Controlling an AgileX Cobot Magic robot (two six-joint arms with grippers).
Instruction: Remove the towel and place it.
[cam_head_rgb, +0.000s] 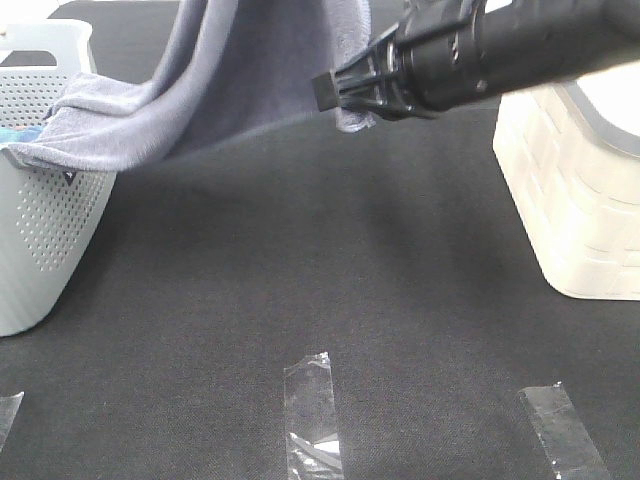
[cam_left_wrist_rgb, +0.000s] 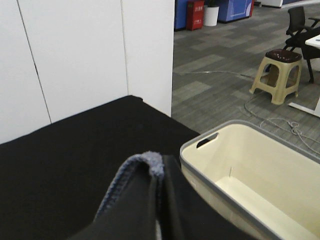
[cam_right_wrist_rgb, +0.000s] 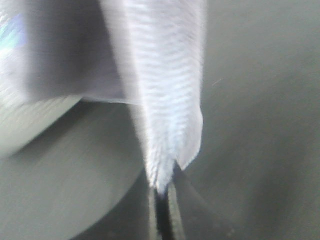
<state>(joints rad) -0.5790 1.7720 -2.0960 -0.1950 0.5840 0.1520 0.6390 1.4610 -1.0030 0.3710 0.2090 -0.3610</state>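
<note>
1. The towel (cam_head_rgb: 230, 80) hangs above the counter (cam_head_rgb: 330, 300), one end draped over the rim of the white basket (cam_head_rgb: 40, 220).
2. Left jaws are pressed together on a folded towel edge; right jaws pinch another edge.
3. Raise both ends evenly so the trailing end clears the rim without tipping that basket.
4. Carry it level toward the cream basket (cam_head_rgb: 570, 200), probably the target, releasing only above its opening.

This is looking like an office serving as a robot lab: ahead of the left claw (cam_left_wrist_rgb: 159, 181), white partition panels (cam_left_wrist_rgb: 85, 55) are bounding the black-clothed table (cam_left_wrist_rgb: 65, 165), and farther beyond it grey carpet tiles (cam_left_wrist_rgb: 215, 90) are carrying a beige plastic stool (cam_left_wrist_rgb: 278, 70), a black office chair (cam_left_wrist_rgb: 299, 20) and a loose cable (cam_left_wrist_rgb: 272, 120).
</note>
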